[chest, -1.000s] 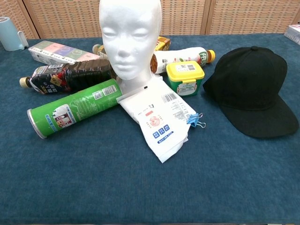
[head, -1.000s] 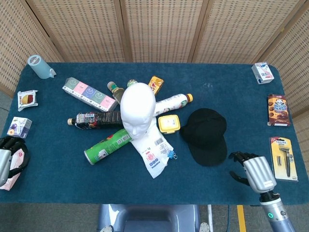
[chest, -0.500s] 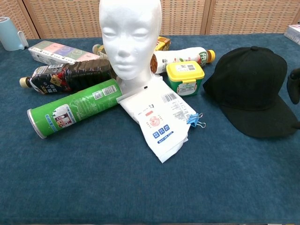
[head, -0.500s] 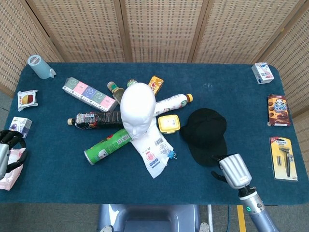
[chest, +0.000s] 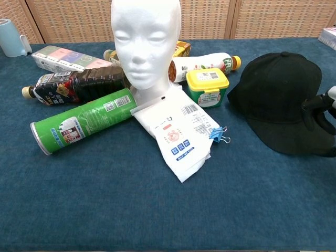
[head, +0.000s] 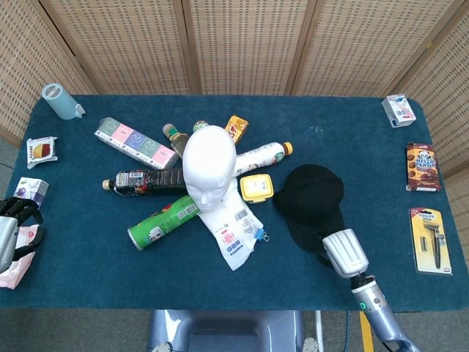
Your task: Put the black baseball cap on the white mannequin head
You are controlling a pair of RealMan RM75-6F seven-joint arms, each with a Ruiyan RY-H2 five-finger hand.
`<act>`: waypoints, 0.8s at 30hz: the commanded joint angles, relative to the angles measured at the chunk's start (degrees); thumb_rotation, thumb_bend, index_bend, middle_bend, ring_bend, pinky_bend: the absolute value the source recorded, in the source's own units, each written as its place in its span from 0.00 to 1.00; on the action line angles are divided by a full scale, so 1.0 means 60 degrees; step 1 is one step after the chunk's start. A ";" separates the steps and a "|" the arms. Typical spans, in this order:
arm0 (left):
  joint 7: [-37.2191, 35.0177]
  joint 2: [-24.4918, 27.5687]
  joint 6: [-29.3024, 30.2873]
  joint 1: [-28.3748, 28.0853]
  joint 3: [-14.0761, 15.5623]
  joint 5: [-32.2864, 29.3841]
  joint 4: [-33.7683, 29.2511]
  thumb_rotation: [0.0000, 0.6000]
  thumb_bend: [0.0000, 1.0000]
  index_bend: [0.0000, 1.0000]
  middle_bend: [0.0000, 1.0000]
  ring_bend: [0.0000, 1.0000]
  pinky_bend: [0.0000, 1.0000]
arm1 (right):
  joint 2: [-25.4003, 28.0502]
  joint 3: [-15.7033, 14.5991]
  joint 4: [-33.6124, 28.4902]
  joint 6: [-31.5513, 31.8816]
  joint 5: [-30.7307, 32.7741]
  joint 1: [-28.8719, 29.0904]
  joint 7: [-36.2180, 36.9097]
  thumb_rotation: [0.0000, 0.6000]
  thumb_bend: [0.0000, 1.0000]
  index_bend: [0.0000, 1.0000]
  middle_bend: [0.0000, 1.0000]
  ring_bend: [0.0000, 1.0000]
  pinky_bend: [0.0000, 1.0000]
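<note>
One black baseball cap [head: 314,199], one white mannequin head [head: 209,165], your right hand [head: 341,251] over cap brim, fingers' [chest: 313,103] grip unclear, left hand [head: 13,229] over bench's left end, fingers apart, bare bench up front.

black baseball cap [head: 311,199] flat beside white mannequin head [head: 209,166], right hand [head: 341,252] over its brim

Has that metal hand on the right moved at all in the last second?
Yes. The right hand has slid left across the table, away from the razor pack, and now sits at the brim of the black baseball cap.
</note>
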 commanded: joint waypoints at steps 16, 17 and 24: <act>-0.0051 -0.0041 -0.0025 0.0034 0.0088 -0.0093 0.0068 1.00 0.31 0.52 0.38 0.27 0.30 | -0.0866 -0.0158 0.1565 0.0064 0.0161 0.0305 0.0240 1.00 0.11 0.59 0.75 0.86 0.94; -0.0050 -0.0046 -0.0026 0.0034 0.0091 -0.0091 0.0069 1.00 0.31 0.52 0.38 0.27 0.30 | -0.0879 -0.0165 0.1608 0.0070 0.0177 0.0305 0.0263 1.00 0.11 0.59 0.75 0.86 0.94; -0.0034 -0.0067 -0.0023 0.0016 0.0098 -0.0061 0.0043 1.00 0.31 0.52 0.38 0.27 0.30 | -0.1017 -0.0201 0.2001 0.0115 0.0251 0.0324 0.0357 1.00 0.11 0.59 0.74 0.86 0.94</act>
